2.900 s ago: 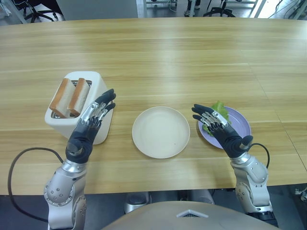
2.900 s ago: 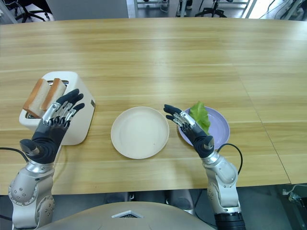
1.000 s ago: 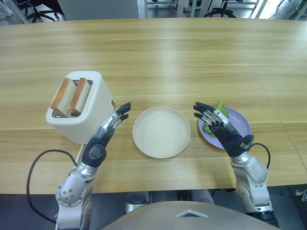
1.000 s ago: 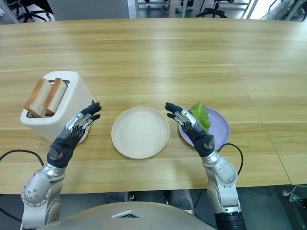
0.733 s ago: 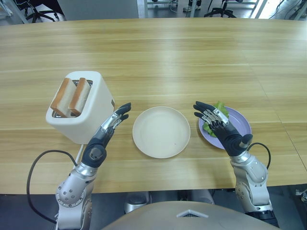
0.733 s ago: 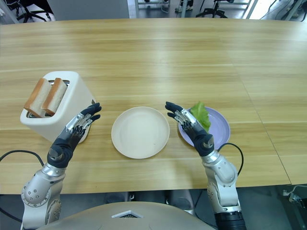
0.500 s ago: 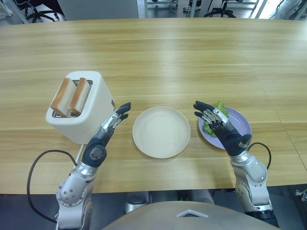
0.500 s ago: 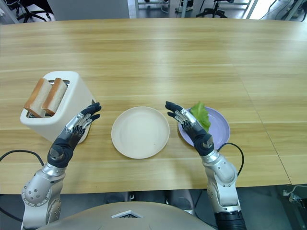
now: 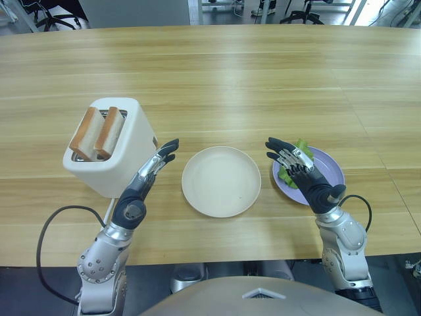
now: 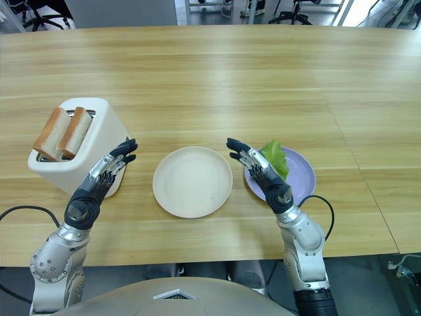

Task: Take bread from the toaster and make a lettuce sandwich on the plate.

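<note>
A white toaster (image 9: 123, 153) stands at the left with two bread slices (image 9: 97, 131) sticking out of its slots. An empty cream plate (image 9: 221, 181) lies in the middle. A green lettuce leaf (image 10: 274, 158) rests on a purple plate (image 9: 328, 172) at the right. My left hand (image 9: 143, 183) is open, fingers straight, just right of the toaster's front corner and holding nothing. My right hand (image 9: 300, 174) is open, raised over the purple plate's left side and partly covering the lettuce.
A black cable (image 9: 52, 226) loops off the table's front edge by my left arm. The wooden table (image 9: 237, 79) stretches bare behind the plates. Office chairs stand at the far edge.
Since 2.9 s ago my left hand dropped from in front of the toaster to its right side and turned edge-on. Over the last second both hands barely moved.
</note>
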Available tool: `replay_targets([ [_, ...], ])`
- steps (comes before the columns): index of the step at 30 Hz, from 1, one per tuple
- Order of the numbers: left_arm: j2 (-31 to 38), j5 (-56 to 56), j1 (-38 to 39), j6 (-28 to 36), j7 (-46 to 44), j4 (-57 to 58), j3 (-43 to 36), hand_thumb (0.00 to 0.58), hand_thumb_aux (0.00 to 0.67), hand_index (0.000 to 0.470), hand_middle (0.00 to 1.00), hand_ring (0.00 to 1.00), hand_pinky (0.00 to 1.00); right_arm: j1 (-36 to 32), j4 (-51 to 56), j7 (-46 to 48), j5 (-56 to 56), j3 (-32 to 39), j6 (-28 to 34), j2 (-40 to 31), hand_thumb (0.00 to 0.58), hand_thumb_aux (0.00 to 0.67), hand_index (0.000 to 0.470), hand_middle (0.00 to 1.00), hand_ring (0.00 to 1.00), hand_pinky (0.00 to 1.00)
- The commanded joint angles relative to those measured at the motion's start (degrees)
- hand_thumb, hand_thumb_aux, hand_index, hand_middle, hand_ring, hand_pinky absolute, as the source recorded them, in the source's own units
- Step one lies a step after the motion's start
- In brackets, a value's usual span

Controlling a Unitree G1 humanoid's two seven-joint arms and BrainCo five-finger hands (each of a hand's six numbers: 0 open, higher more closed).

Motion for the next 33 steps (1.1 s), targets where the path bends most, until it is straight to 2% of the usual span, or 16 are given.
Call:
replay_targets([
  [1, 0.28, 1.05, -0.09, -0.25, 0.34, 0.86, 0.03, 0.0, 0.0, 0.0, 0.0, 0.0, 0.0, -0.15, 0.66, 0.12, -0.65, 0.07, -0.03, -0.18, 0.0, 0.0, 0.0, 0.0, 0.0, 0.0],
  [33, 0.43, 1.61, 0.07, -1.4, 0.97, 2.08, -0.41, 0.0, 0.0, 0.0, 0.0, 0.0, 0.0, -0.01, 1.13, 0.63, -0.37, 0.26, -0.73, -0.33, 0.0, 0.0, 0.0, 0.0, 0.0, 0.0],
])
